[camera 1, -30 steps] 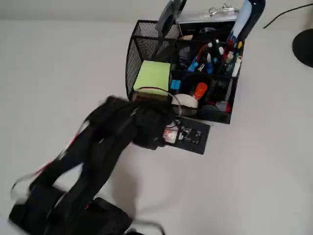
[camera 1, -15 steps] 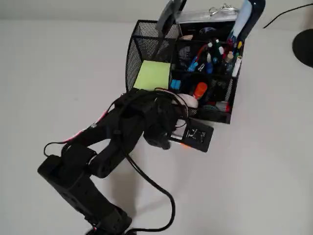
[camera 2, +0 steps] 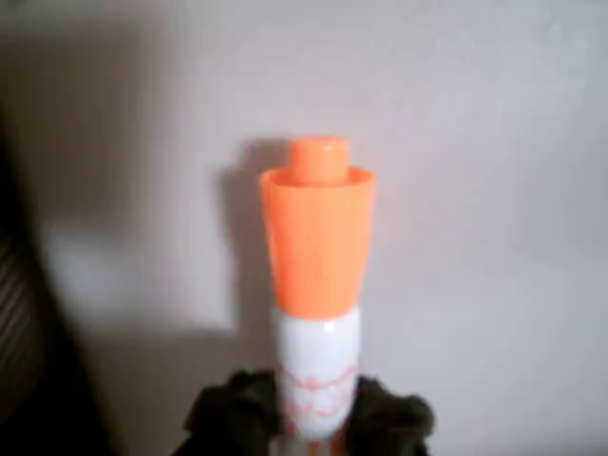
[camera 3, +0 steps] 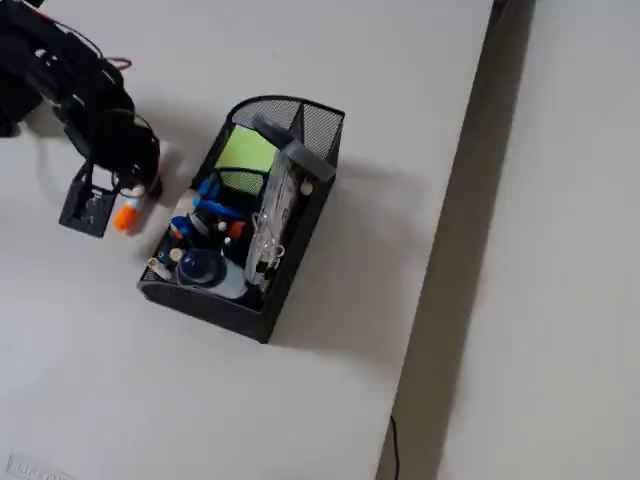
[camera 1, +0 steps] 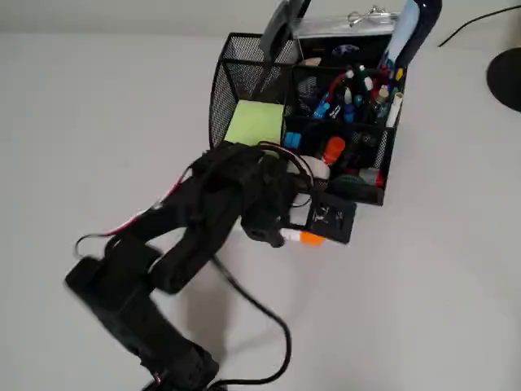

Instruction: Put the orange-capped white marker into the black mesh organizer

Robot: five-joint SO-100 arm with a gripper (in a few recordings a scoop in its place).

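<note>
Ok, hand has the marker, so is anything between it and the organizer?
Nothing visible separates them. The hand holds the orange-capped white marker just outside the black mesh organizer, beside its front wall. The compartments are crowded with pens and sticky notes.

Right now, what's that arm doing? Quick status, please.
Gripper shut on marker, orange cap sticking out. Marker held beside organizer, outside it. Pens and sticky notes already fill compartments.
</note>
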